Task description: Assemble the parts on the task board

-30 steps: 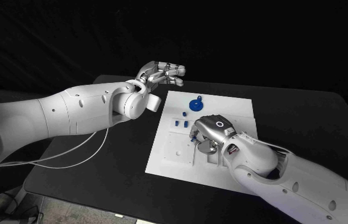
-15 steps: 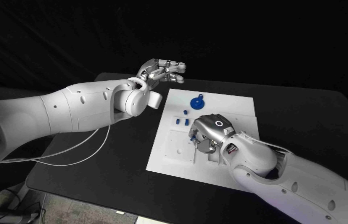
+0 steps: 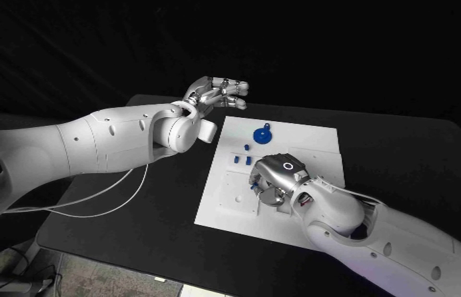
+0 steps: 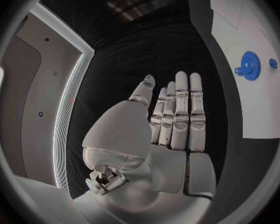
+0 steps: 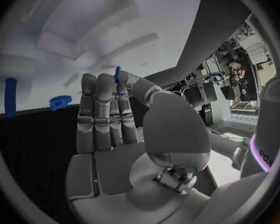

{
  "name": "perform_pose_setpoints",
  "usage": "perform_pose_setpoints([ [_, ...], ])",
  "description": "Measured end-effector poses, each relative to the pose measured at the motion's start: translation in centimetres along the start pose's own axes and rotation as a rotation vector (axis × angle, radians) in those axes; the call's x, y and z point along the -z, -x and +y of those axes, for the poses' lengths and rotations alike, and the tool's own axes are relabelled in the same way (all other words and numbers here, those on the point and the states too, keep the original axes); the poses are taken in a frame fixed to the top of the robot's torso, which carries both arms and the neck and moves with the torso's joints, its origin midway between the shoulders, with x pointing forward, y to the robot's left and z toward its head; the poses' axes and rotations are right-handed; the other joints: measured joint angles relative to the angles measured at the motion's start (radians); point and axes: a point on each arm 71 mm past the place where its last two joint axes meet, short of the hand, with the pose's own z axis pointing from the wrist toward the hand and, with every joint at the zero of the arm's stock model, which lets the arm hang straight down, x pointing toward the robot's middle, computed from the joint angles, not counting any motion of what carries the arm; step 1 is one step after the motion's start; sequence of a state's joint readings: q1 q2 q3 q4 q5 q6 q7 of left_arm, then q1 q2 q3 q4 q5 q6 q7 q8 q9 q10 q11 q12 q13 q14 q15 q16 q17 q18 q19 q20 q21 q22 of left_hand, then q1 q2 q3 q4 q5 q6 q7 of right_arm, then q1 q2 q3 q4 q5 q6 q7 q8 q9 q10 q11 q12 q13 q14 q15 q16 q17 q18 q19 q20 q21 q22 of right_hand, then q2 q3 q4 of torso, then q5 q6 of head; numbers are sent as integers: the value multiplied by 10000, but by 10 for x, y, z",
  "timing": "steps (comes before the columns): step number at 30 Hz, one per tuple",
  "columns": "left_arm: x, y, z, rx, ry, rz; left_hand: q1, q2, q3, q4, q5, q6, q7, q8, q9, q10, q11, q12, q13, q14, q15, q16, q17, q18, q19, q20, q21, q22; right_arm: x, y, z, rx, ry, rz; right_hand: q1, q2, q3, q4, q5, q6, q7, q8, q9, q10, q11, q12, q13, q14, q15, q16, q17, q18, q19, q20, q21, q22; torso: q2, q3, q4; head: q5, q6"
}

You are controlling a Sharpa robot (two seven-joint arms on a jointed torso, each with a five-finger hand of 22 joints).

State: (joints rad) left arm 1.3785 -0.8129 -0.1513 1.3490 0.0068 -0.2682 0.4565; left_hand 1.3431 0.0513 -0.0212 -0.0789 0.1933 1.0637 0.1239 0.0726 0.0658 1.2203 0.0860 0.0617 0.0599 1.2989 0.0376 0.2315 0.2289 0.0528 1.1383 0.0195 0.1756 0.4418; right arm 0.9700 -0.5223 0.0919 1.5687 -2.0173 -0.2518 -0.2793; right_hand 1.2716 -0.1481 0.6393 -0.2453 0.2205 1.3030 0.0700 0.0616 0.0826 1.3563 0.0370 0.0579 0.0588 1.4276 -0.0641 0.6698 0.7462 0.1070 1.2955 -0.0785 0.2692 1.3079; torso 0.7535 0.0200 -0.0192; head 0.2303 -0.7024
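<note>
The white task board lies mid-table. On it stand a blue gear and small blue pegs. My right hand hovers low over the board's middle, palm down. It pinches a small blue peg between thumb and a finger; a bit of that peg shows at the hand's edge. My left hand is raised off the board's far left corner, fingers straight and together, holding nothing. The left wrist view shows the gear on the board.
The black table surrounds the board. A white cable hangs from my left arm over the table's left side. In the right wrist view another blue peg and the gear stand beyond my fingers.
My left hand has stayed still and its fingers have not changed. My right hand has shifted a little toward me over the board, still holding the peg.
</note>
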Motion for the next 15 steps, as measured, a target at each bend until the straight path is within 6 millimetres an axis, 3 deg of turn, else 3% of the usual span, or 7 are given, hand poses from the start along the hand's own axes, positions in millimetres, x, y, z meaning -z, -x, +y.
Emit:
perform_pose_setpoints([
  [15, 0, -1, 0, -30, 27, 28, 1, 0, 0, 0, 0, -1, 1, 0, 0, -37, 37, 0, 0, 0, 0, -39, -1, 0, 0, 0, 0, -41, -2, -3, 0, 17, -48, 79, 5, 5, 25, 25, -10, 0, 0, 0, -2, -6, -6, -4, 1, 0, 1, 0, 8, -6, 0, 1, 0, -1, -8, -2, -12, -2, -36],
])
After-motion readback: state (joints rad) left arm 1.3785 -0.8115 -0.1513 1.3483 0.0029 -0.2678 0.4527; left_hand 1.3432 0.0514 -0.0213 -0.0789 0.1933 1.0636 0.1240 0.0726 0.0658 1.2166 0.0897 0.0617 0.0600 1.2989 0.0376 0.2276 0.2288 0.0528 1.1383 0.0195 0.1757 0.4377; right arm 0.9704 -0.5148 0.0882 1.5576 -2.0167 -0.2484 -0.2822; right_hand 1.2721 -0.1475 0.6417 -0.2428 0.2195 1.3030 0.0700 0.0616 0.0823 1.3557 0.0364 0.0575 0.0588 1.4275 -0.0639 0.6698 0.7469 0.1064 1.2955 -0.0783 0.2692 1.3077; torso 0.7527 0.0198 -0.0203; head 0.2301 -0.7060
